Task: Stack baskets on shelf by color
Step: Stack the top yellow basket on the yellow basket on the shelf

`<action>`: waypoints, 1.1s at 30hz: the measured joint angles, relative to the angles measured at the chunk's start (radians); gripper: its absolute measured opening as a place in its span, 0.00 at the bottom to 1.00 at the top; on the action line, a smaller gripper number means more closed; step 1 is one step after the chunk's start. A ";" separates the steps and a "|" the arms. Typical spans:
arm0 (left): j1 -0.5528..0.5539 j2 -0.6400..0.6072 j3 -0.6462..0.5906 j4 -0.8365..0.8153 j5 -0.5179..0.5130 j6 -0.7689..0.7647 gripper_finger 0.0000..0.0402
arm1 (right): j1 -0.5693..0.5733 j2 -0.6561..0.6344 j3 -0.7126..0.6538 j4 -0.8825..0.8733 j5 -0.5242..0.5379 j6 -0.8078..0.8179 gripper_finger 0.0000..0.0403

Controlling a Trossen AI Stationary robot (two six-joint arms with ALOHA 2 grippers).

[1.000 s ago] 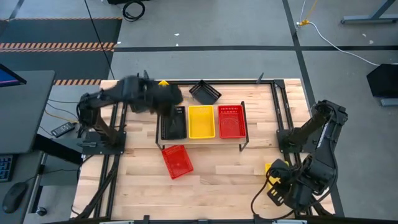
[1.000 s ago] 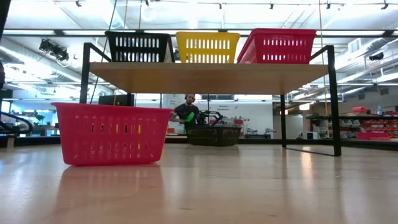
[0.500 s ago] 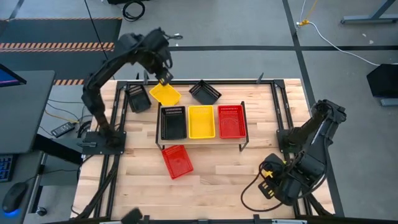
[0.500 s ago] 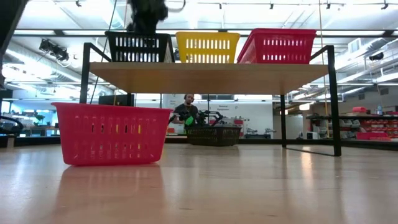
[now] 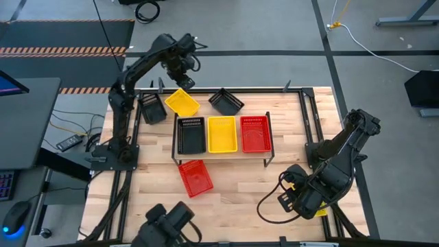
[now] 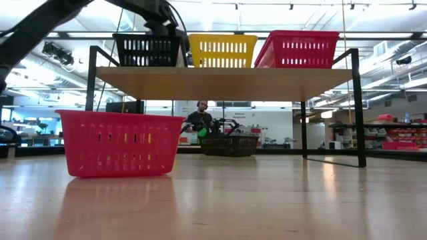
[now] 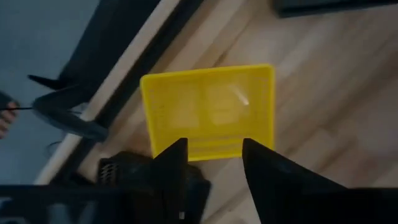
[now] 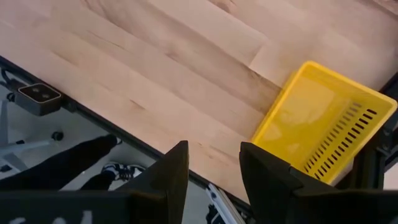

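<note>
Landmark: the shelf [image 5: 222, 134] — one black, one yellow, one red basket on top.

Nearest side of it, a red basket [image 5: 195, 178] on the worktop [image 5: 233, 192]; my right hand [image 8: 213, 163] by the near right corner, fingers apart, empty, a yellow basket [image 8: 323, 127] just beside.

Far side: loose yellow basket [image 5: 182, 103]. My left hand [image 7: 213, 163] hangs high above it, fingers parted, holding nothing.

Risk, my guess — descending off-centre and knocking the yellow basket against the black one [image 5: 151, 109] beside it.

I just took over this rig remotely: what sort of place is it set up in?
Probably a robotics lab or workshop. The low view shows a large open room with ceiling light tracks and a person at equipment beyond the table; a desk with a mouse stands alongside.
</note>
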 joint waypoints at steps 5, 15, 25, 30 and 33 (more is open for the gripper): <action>0.025 0.015 -0.033 0.016 -0.116 0.009 0.48 | 0.000 0.000 0.000 -0.009 0.000 0.000 0.37; 0.104 -0.019 -0.340 0.044 -0.088 -0.030 0.65 | 0.000 0.000 0.000 -0.025 0.006 0.006 0.37; 0.050 -0.066 -0.441 0.254 -0.088 -0.023 0.73 | 0.000 0.000 0.000 -0.037 -0.018 -0.017 0.37; 0.031 -0.066 -0.495 0.330 -0.130 -0.016 0.73 | 0.001 0.000 0.000 -0.032 -0.055 -0.018 0.37; 0.031 -0.066 -0.529 0.373 -0.148 -0.002 0.73 | 0.002 0.000 0.000 -0.032 -0.072 -0.019 0.37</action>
